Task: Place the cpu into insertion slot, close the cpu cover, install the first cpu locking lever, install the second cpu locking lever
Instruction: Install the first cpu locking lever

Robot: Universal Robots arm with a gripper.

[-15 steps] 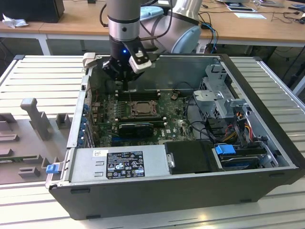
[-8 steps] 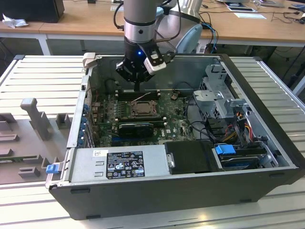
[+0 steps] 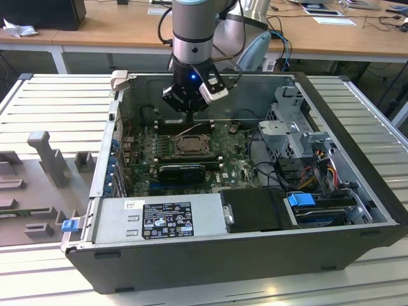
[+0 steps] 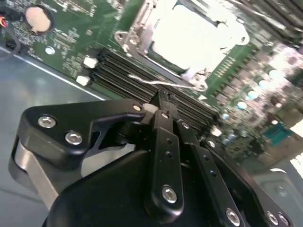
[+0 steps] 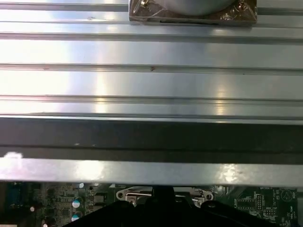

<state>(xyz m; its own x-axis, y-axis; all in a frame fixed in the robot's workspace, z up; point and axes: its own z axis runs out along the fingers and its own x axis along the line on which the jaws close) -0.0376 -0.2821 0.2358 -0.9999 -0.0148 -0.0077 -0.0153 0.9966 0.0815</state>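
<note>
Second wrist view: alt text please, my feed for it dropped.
The shut black gripper hangs over black memory sticks with its tip near a thin wire locking lever. Beyond, on the green circuit board, the pale cpu lies framed by the metal cpu cover.

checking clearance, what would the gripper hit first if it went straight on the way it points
Probably the thin silver locking lever just past the gripper tip, lying across the black memory sticks; depth is unclear, so it may already touch.
</note>
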